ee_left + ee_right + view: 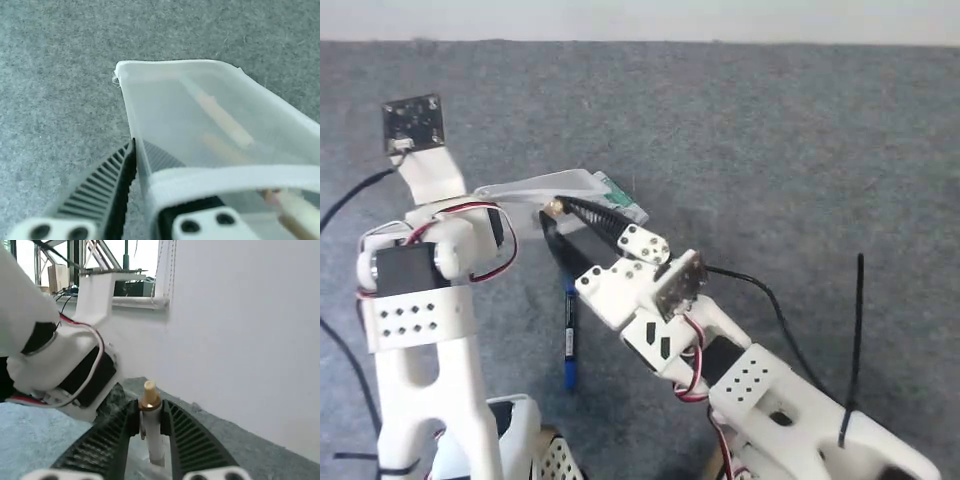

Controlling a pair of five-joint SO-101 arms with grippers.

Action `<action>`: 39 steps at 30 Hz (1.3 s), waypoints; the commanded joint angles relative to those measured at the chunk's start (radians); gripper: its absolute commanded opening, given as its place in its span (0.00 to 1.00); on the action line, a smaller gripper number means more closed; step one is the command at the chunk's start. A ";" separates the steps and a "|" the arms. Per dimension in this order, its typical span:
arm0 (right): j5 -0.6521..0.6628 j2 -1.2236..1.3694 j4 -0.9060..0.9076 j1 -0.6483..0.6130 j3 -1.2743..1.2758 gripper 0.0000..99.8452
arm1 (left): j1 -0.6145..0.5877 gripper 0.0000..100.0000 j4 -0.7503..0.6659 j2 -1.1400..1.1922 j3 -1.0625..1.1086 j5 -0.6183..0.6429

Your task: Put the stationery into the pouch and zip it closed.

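Nearest, we are seeing a blue pen (568, 345) lying on the table (800, 150); at its 12 o'clock the right gripper (150, 415) is grasping a pencil (149, 396), while the left gripper (136, 150) is clamping the pouch (200, 125) rim.

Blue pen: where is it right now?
In the high view the blue pen lies on the grey carpet between the left arm and the right arm, outside the pouch, on its near side.

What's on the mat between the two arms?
A blue pen lies there on the grey mat, shown in the high view, while the left gripper holds the pouch and the right gripper holds a pencil.
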 commanded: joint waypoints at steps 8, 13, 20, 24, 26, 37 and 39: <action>-0.003 0.051 0.018 -0.024 -0.015 0.11 | 0.000 0.01 0.003 -0.003 -0.041 -0.009; -0.002 0.051 0.019 -0.024 -0.012 0.14 | 0.000 0.01 0.003 -0.003 -0.041 -0.009; -0.002 0.051 0.019 -0.033 -0.008 0.14 | 0.000 0.01 0.003 -0.003 -0.039 -0.009; -0.002 0.045 0.019 -0.051 0.009 0.14 | 0.000 0.01 0.003 -0.003 -0.039 -0.009; -0.002 0.018 0.038 -0.048 0.017 0.14 | -0.002 0.01 0.003 -0.003 -0.039 -0.009; -0.009 -0.262 0.418 -0.047 0.018 0.14 | -0.077 0.01 -0.018 -0.002 -0.038 -0.009; -0.009 -0.269 0.446 -0.047 0.018 0.14 | -0.087 0.01 -0.018 -0.002 -0.038 -0.009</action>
